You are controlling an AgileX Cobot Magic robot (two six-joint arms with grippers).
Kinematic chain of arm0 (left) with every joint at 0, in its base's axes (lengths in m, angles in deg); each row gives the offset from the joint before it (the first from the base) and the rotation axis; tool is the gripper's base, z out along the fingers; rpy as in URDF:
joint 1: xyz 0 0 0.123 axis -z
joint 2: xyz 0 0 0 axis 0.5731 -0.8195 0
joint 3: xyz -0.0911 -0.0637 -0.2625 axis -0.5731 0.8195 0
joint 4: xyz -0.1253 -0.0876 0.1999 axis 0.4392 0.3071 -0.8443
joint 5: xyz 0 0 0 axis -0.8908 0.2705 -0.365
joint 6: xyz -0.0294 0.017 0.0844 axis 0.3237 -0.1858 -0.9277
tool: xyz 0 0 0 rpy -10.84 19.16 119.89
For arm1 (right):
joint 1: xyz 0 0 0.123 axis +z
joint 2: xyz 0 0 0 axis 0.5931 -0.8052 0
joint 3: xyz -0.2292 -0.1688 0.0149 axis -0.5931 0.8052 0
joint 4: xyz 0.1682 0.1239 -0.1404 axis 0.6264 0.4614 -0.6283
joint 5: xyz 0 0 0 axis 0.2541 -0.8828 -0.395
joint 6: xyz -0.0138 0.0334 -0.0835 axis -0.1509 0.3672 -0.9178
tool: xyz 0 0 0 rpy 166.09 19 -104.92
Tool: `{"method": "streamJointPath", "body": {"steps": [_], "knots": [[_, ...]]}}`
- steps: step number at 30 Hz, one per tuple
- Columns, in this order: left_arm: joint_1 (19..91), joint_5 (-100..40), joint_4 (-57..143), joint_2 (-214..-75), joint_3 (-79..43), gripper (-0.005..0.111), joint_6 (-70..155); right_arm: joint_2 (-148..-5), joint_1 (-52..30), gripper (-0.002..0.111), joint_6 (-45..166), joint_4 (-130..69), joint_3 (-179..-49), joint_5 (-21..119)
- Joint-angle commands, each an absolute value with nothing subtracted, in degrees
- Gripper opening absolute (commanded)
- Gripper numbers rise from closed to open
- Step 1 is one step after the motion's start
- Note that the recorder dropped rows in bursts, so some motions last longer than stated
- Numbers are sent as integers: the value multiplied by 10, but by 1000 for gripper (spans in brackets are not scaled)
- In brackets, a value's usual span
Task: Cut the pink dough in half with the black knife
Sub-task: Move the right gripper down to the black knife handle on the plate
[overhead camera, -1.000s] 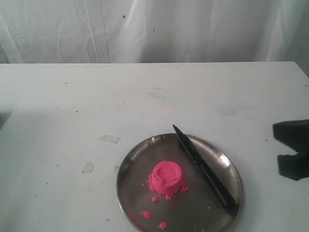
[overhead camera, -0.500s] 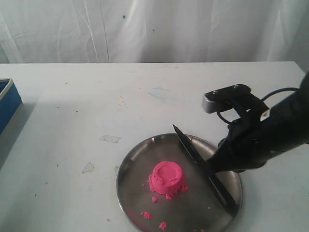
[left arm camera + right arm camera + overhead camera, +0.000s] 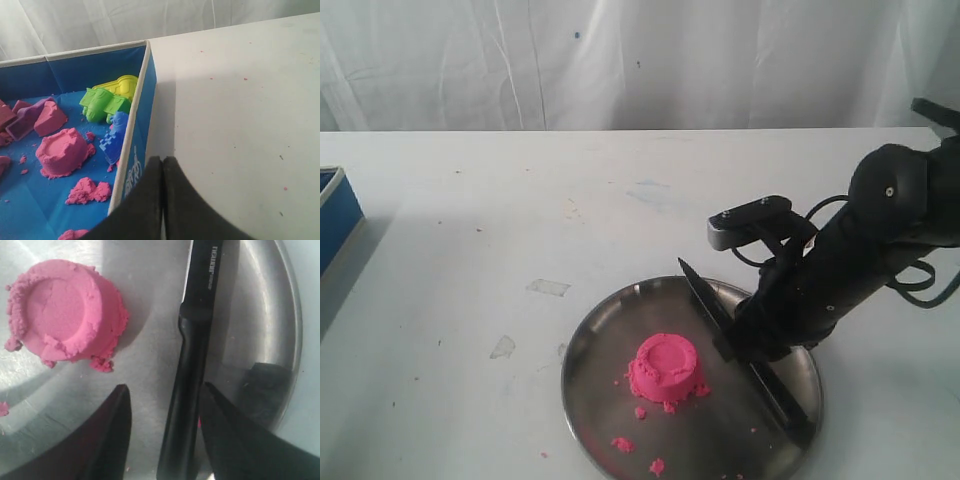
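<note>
The pink dough (image 3: 666,368) (image 3: 65,315) stands as a whole cup-moulded mound in the middle of the round steel plate (image 3: 610,330). Along the plate's right side lies the black knife (image 3: 705,297) (image 3: 192,355), its tip pointing to the back. My right gripper (image 3: 740,345) (image 3: 165,390) hangs open low over the knife's handle, a finger on each side and a gap to both. At the table's far left, beside a blue box, my left gripper (image 3: 162,159) is shut on nothing; the exterior view does not show it.
Small pink crumbs (image 3: 622,443) lie on the plate's front part. A blue box (image 3: 332,215) (image 3: 135,150) at the left table edge holds pink dough lumps (image 3: 62,150) and green, yellow and blue moulds (image 3: 107,102). A white curtain hangs behind the table.
My right arm has come in from the right edge and moved left and down over the plate, its open fingers now straddling the knife's handle. Dough and knife have not moved.
</note>
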State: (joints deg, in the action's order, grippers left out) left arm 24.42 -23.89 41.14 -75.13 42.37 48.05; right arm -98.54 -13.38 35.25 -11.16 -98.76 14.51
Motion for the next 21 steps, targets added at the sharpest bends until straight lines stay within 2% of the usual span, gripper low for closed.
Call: {"method": "streamJointPath", "body": {"steps": [1, 16, 19, 21], "knots": [[243, -241, 412, -748, 426, 0, 480, -999, -133, 43, 356, -113, -989, 154], [243, -241, 412, -748, 426, 0, 480, -1066, -133, 42, 356, -125, -989, 203], [243, -241, 412, -748, 426, 0, 480, -1066, -133, 32, 356, -125, -989, 203], [243, -241, 412, -748, 426, 0, 480, -1066, -133, 17, 356, -125, -989, 203]]}}
